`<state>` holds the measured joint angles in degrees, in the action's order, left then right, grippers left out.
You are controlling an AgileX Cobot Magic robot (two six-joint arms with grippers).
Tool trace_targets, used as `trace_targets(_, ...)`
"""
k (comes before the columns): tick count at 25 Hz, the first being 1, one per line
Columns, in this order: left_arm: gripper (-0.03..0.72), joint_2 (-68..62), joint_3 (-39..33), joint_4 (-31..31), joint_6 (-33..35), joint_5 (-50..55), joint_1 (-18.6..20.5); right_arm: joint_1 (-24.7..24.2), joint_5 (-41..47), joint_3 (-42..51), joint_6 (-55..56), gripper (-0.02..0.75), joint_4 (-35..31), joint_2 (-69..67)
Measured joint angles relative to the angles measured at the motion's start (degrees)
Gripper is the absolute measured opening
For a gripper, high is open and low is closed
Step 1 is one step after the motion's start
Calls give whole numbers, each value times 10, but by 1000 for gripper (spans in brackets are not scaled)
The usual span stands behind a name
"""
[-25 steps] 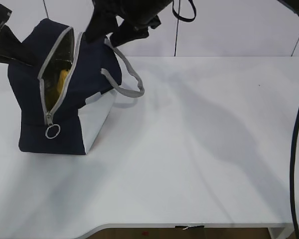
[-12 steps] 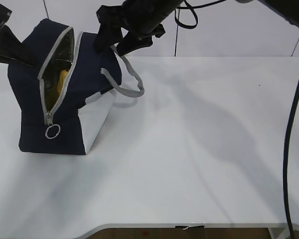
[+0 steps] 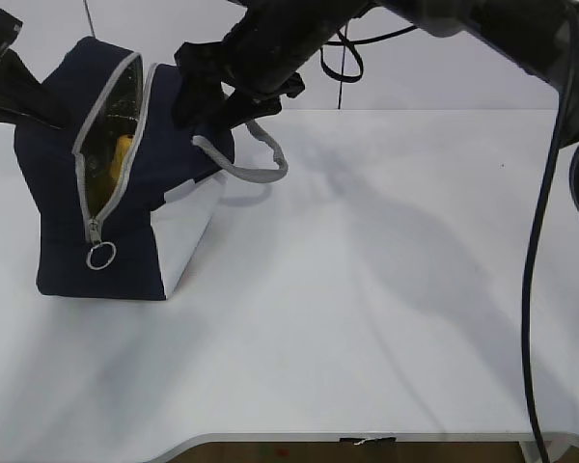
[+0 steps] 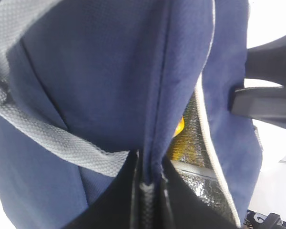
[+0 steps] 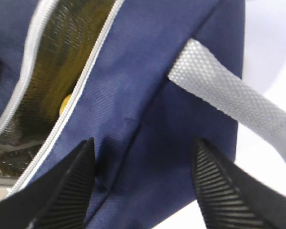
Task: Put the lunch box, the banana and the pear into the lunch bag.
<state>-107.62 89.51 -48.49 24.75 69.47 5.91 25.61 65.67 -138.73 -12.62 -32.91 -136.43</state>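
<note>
I see a white table with a navy lunch bag standing on its far left part; the rest of the tabletop to the right of the bag carries only shadows. A black cable hangs down at the far right, well apart from the bag. My right arm reaches in from above and across to the bag's upper right side, partly blocking my sight of the bag's top there. The bag sits upright on its base, white side panel facing right and forward, and its zipper opening runs from the peak down the front face to a ring pull near the bottom. One grey handle loops out to the right of the bag. The opening gapes, showing silver lining, and something yellow lies inside; I cannot tell whether it is the banana or the pear, and I see no lunch box from here. My left gripper is pinched tight on a fold of the bag's navy fabric on its upper left side. My right gripper has its ribbed fingers spread wide on either side of the bag's navy wall, just beside the opening, clamping nothing.
</note>
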Motion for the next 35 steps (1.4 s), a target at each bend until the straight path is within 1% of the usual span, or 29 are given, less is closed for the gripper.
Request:
trace_targets(5,15,0,0,0,0,0,0,1,-5,0,0,494,-12,-5)
trace_targets(8,15,0,0,0,0,0,0,1,-5,0,0,442,-15,-6)
trace_targets(11,15,0,0,0,0,0,0,1,2,0,0,336,-17,-6)
trace_targets(16,15,0,0,0,0,0,0,1,15,0,-3,78,-17,-6)
trace_targets(17,15,0,0,0,0,0,0,1,16,0,-6,43,-17,-6)
trace_targets(18,15,0,0,0,0,0,0,1,17,0,-7,26,-17,-6)
trace_targets(23,15,0,0,-13,-2,0,0,1,36,-2,-14,14,-7,-6)
trace_targets(28,15,0,0,-62,-12,0,0,1,55,-30,-11,12,49,-6)
trace_targets(30,15,0,0,-71,-20,0,-1,1,56,-39,-2,11,73,-6)
trace_targets(33,15,0,0,-75,-26,-4,-18,2,59,-40,3,11,107,6)
trace_targets(35,15,0,0,-78,-28,-7,-41,2,61,-34,11,11,136,25)
